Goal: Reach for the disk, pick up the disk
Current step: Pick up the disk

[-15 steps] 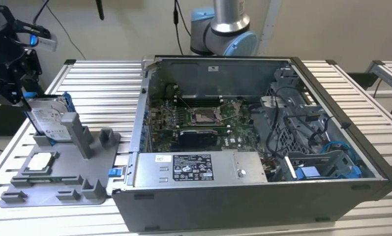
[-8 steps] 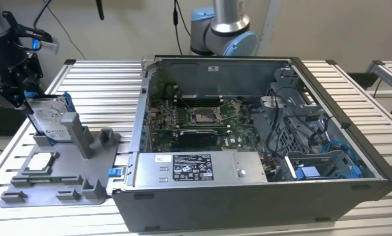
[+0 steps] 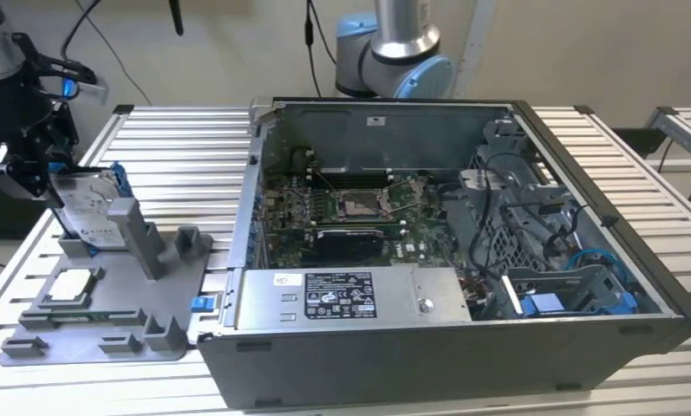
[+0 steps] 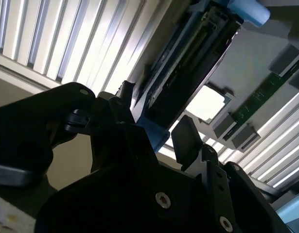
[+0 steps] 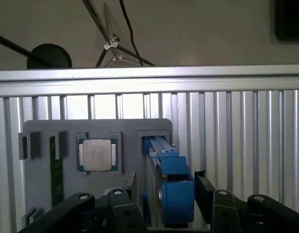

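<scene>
Nearest, straddling the disk (image 5: pixel 161 148) with the gripper (image 5: pixel 166 180) spread open, one finger on each side of the blue bracket, nothing clamped yet. Disk upright on edge in a slot of the grey fixture (image 5: pixel 134 128), near the square chip (image 5: pixel 96 155) seated in its own pocket. Further out, slatted counter (image 5: pixel 246 145). Likely ways to go wrong: closing off-centre, pushing one side first and tilting the disk until jammed in the slot; or pinching just the plastic bracket and losing grip on lifting.
</scene>
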`<state>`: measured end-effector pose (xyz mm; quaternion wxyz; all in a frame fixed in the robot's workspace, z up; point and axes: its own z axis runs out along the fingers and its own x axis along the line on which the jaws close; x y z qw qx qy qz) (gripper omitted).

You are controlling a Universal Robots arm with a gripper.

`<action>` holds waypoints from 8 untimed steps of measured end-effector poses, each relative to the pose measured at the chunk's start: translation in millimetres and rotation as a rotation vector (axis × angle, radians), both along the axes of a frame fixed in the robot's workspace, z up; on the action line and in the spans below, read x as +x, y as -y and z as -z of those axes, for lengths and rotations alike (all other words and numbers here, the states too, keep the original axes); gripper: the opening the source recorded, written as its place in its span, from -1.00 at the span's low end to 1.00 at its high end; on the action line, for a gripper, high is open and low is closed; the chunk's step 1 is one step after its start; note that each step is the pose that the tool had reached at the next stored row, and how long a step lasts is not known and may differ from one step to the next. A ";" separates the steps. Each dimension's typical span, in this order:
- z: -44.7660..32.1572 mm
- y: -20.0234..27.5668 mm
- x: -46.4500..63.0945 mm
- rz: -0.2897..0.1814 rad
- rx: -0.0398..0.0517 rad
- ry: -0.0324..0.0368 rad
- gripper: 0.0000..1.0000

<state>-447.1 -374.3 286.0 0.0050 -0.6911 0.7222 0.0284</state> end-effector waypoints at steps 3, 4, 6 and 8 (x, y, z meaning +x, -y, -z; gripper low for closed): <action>5.0 -0.1 -0.2 -0.005 0.0010 0.0021 1.00; 6.5 0.0 -0.2 -0.007 0.0013 0.0026 1.00; 9.4 -0.1 -0.2 -0.011 0.0028 0.0032 1.00; 11.8 -0.1 -0.2 -0.014 0.0048 0.0038 1.00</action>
